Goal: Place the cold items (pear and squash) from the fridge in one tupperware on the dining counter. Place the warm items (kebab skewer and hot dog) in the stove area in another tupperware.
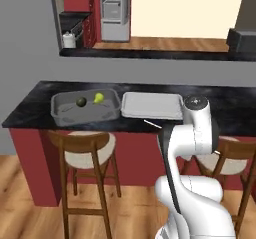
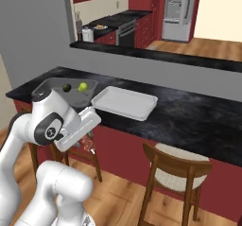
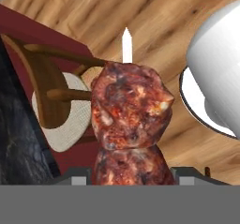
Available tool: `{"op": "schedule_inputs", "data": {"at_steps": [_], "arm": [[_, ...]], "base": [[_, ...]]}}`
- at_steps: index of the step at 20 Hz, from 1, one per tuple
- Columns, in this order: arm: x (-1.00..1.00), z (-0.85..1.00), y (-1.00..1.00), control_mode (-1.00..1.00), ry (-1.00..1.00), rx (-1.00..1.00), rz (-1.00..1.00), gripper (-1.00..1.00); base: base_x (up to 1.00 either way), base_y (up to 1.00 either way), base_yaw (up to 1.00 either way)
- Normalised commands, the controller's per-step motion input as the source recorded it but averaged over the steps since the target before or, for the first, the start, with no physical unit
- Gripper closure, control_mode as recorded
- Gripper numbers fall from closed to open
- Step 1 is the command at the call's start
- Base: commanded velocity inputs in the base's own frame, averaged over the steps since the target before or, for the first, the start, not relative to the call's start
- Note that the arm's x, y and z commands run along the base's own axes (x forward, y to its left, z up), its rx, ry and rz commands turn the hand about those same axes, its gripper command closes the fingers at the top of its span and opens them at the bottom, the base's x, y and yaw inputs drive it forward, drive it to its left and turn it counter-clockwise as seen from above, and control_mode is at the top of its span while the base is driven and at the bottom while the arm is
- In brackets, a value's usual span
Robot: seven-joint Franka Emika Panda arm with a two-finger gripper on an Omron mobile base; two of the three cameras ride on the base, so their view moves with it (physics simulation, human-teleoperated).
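Note:
My gripper (image 3: 131, 177) is shut on the kebab skewer (image 3: 131, 110), brown-red meat chunks with a white stick tip. It hangs below the dining counter (image 1: 30, 110) edge, in front of the tray. From the right, the gripper (image 2: 86, 139) and skewer (image 2: 88, 144) sit beside a stool. The skewer's white tip (image 1: 152, 123) pokes out left of my arm. The deep grey tupperware (image 1: 60, 114) holds the dark squash (image 1: 81, 102) and the yellow-green pear (image 1: 98, 98). The shallow pale tupperware (image 1: 152, 106) lies to its right with nothing in it. The hot dog looks to be on the plate by the stove.
Wooden stools (image 1: 85, 150) (image 2: 177, 166) stand against the counter's dark red base. Behind the counter rises a grey wall with an opening. Through that opening are the fridge (image 1: 114, 8) and the stove (image 2: 113, 24).

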Motion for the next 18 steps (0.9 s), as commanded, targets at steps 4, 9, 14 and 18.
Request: {"op": "schedule_inputs", "data": {"at_steps": [4,9,14,18], "arm": [[0.00,0.00,0.00,1.00,0.00,0.00,0.00,1.00],[0.00,0.00,0.00,1.00,0.00,0.00,0.00,1.00],[0.24,0.04,0.00,-1.00,-0.02,0.12,-0.09,1.00],[0.85,0.30,-0.12,-1.00,0.00,0.32,-0.08,1.00]], "base": [[0.73,0.72,-0.39],[0.91,0.09,-0.34],[0.49,-0.02,-0.16],[0.00,0.00,0.00]]}}
